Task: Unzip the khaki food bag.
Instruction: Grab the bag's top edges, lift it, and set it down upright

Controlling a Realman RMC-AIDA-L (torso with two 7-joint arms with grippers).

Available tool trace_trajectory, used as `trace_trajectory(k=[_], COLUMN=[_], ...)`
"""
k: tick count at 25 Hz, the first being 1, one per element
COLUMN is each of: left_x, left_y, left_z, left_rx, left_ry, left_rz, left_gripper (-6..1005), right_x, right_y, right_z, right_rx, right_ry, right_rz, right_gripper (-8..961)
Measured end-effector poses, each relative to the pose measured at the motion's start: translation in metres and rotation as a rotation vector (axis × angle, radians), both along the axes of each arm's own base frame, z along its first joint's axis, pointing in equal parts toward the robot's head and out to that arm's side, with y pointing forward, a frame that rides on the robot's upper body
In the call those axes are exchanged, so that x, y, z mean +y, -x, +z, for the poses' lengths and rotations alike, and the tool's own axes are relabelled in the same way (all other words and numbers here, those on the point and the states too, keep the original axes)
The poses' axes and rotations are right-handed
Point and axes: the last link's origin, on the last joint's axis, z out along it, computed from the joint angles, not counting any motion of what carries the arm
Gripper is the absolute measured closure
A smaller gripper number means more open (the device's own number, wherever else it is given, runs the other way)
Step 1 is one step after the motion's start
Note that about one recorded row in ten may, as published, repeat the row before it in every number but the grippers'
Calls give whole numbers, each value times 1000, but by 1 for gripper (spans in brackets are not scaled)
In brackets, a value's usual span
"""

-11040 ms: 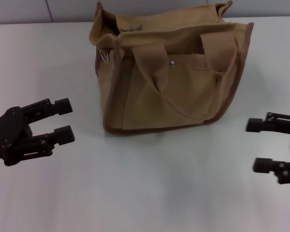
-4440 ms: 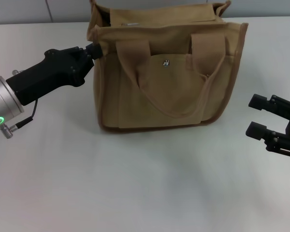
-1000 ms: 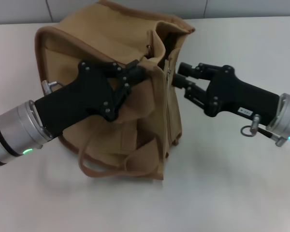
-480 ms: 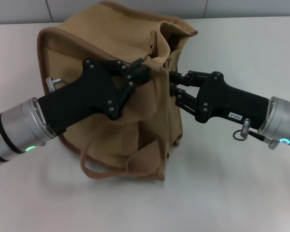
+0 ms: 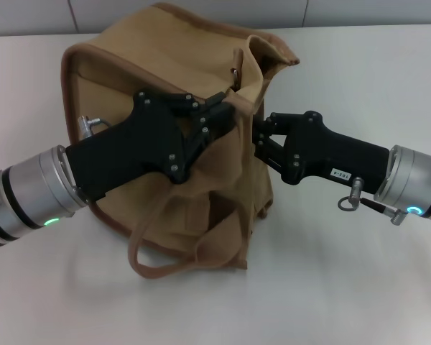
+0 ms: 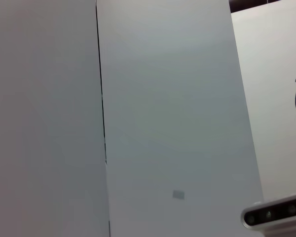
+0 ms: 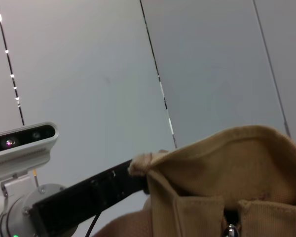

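Observation:
The khaki food bag [image 5: 129, 65] stands on the white table [image 5: 359, 287], turned so one narrow end faces me, a handle hanging at the front. My left gripper [image 5: 228, 111] is shut on the fabric at the top of that end, holding it up. From the other side my right gripper [image 5: 257, 135] is at the same end's upper seam, open, with its tips against the cloth. The right wrist view shows the bag's top fold [image 7: 237, 163] and a small silver zipper pull [image 7: 230, 229] close by. The left wrist view shows wall panels and part of my right arm's wrist camera.
Bare white tabletop lies in front of the bag and to its right. A grey panelled wall [image 5: 201, 11] runs behind the table. My left arm [image 7: 79, 197] and its wrist camera [image 7: 19, 143] appear in the right wrist view.
My right gripper has moved closer in against the bag's end. My left gripper has shifted well to the right with the fabric, and the bag's top is about as high as before.

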Motion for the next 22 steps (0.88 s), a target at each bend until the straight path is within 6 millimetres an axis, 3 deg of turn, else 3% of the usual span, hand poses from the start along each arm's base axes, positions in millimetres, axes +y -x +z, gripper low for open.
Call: trace_trajectory(k=[2,10,22], left_x=[1,1,0], left_y=[-1,-1,1], left_z=[1,1,2], left_rx=[-6,-10,-13], left_ry=[-4,-6,-9], left_rz=[0,1,8], left_gripper=[978,977,978], right_x=[0,-1,-6], right_y=[1,1,3], right_z=[0,0,3], right_rx=[-2,4,35], right_ry=[9,17,28], right_rz=[5,9,26], right_gripper=[668,899,933])
